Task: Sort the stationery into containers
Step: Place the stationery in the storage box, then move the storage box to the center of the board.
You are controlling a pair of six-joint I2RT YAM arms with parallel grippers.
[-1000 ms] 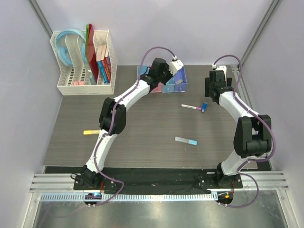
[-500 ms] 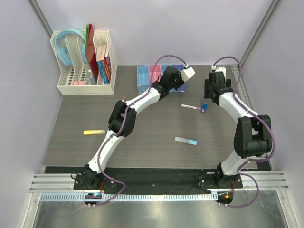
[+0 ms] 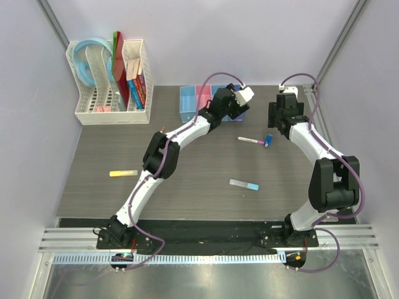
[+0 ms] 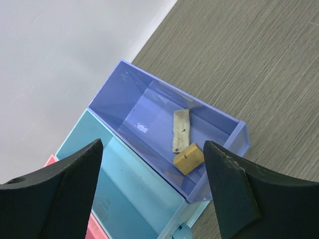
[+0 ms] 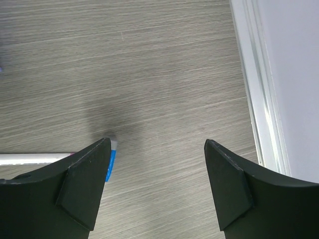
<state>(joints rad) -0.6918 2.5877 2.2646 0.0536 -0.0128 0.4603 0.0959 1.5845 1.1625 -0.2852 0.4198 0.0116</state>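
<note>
The containers (image 3: pixel 189 103) stand in a row at the back of the table. My left gripper (image 3: pixel 234 106) hangs open over its right end. In the left wrist view that gripper (image 4: pixel 152 149) is empty above the violet-blue bin (image 4: pixel 144 107), where a tan piece (image 4: pixel 188 159) and a pale strip (image 4: pixel 181 130) lie. The light-blue bin (image 4: pixel 124 194) is beside it. My right gripper (image 3: pixel 283 117) is open and empty (image 5: pixel 157 145) just behind the dark-blue block (image 3: pixel 269 139) and the purple pen (image 3: pixel 251 141). The grey stick (image 3: pixel 243 184) lies mid-table, and the orange-yellow piece (image 3: pixel 123 173) at the left.
A white mesh rack (image 3: pixel 112 84) with books and folders stands at the back left. A metal rail (image 5: pixel 261 99) runs along the table's right edge, close to my right gripper. Walls close in the back and both sides.
My left arm swung right along the row of bins to the violet-blue one, and its jaws went from shut to open. The right arm barely moved.
</note>
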